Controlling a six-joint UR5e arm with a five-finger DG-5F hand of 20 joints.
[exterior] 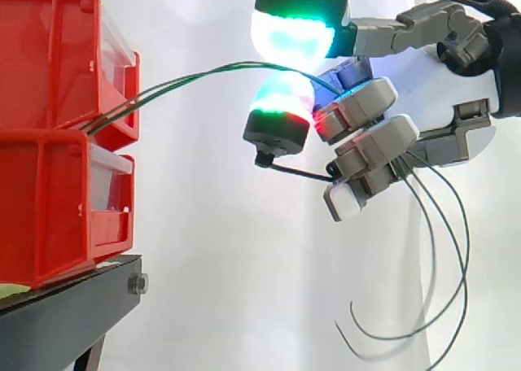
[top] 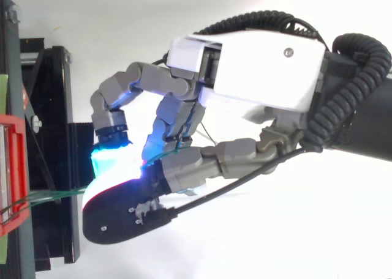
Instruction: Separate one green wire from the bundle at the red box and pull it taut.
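Note:
Two red bins (exterior: 49,70) are stacked at the left on a black stand (exterior: 73,306). A bundle of thin green wires (exterior: 187,80) comes out between the bins and runs right in a shallow arc to my hand (exterior: 456,86). The hand is shut on the wires: they pass between two glowing fingertips (exterior: 293,33) that face each other, and the remaining fingers are curled beneath. Loose wire ends (exterior: 467,261) hang in long curves under the hand. From above, the hand (top: 245,77) hovers just right of the stand, and the wires (top: 58,195) lead to the red bin (top: 18,121).
The black stand (top: 52,107) juts out under the bins toward the hand. A white curtain hangs behind, and there is open air below and around the hand.

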